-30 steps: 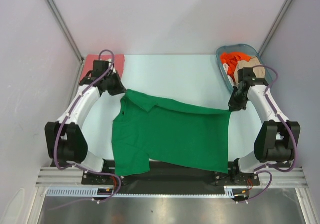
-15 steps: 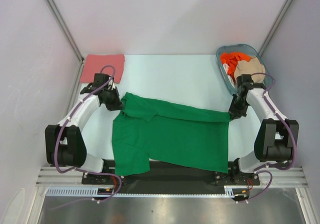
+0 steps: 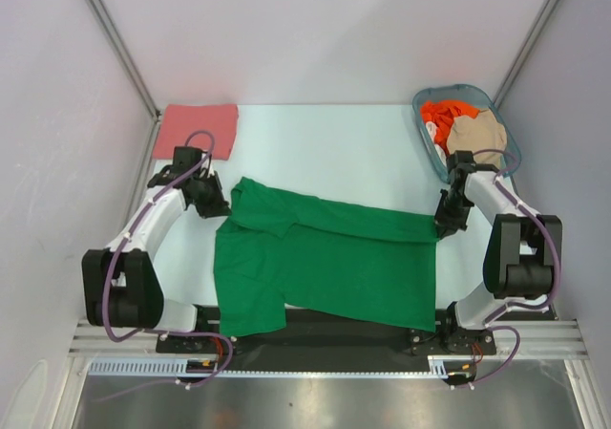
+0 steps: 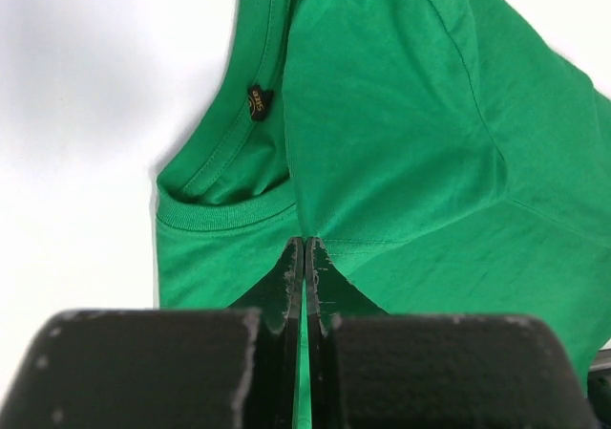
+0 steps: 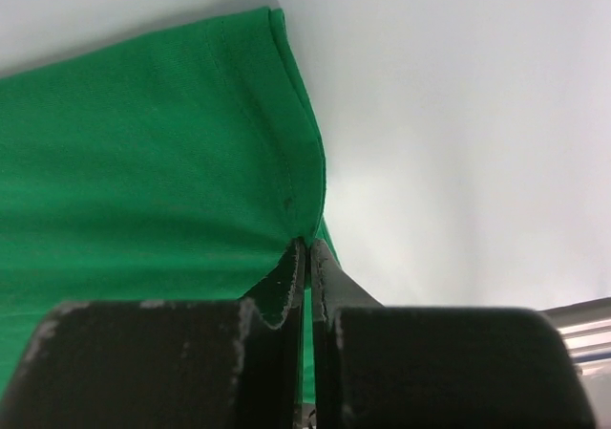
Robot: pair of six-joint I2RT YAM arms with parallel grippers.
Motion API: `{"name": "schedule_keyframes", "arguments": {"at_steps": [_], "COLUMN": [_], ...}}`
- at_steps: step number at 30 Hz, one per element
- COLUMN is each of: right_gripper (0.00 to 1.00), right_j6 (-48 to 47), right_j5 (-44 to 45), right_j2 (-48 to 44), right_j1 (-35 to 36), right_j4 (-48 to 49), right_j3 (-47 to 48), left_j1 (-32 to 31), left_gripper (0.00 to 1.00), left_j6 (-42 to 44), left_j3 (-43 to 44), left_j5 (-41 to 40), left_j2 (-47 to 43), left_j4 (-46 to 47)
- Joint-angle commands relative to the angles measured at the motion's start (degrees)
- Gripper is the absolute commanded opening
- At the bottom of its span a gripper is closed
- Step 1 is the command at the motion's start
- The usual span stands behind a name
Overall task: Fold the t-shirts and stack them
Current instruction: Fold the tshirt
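A bright green t-shirt (image 3: 325, 262) lies across the middle of the table, its far edge folded over toward the near side. My left gripper (image 3: 221, 203) is shut on the shirt's far left corner beside the collar (image 4: 224, 176); cloth shows between its jaws (image 4: 304, 247). My right gripper (image 3: 443, 221) is shut on the far right hem corner (image 5: 305, 243). A folded salmon-pink t-shirt (image 3: 199, 123) rests at the far left. An orange-red t-shirt (image 3: 441, 116) and a beige t-shirt (image 3: 477, 135) lie in the basket.
The blue-grey plastic basket (image 3: 428, 145) stands at the far right corner. Slanted frame posts (image 3: 115, 42) rise at both back corners. The green shirt's near edge hangs over the dark front rail (image 3: 334, 333).
Both grippers have drawn the shirt's far edge toward the near side and lowered it, so the fold lies flatter. The left arm has moved off the pink shirt.
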Motion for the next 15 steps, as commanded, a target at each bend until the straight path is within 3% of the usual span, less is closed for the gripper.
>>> {"name": "schedule_keyframes", "arguments": {"at_steps": [1, 9, 12, 13, 15], "right_gripper": [0.02, 0.05, 0.13, 0.22, 0.29], "right_j6": [0.5, 1.2, 1.3, 1.6, 1.7], "right_j5": [1.1, 0.3, 0.0, 0.7, -0.1], "right_j2": [0.6, 2.7, 3.0, 2.8, 1.0], "right_j1": [-0.4, -0.4, -0.4, -0.4, -0.4], "right_j4": [0.9, 1.1, -0.4, -0.9, -1.5], "right_j3": [0.0, 0.2, 1.0, 1.2, 1.6], "left_j1": [0.5, 0.5, 0.5, 0.5, 0.5], "left_gripper": [0.0, 0.0, 0.0, 0.0, 0.0], "left_j6": [0.7, 0.6, 0.2, 0.0, -0.2], "left_j3": [-1.2, -3.1, -5.0, -6.4, -7.7], "left_j5": [0.7, 0.4, 0.3, 0.1, -0.2], "left_j2": [-3.1, -3.7, -5.3, -6.0, -7.8], "left_j4": [0.7, 1.1, 0.9, 1.2, 0.7]}}
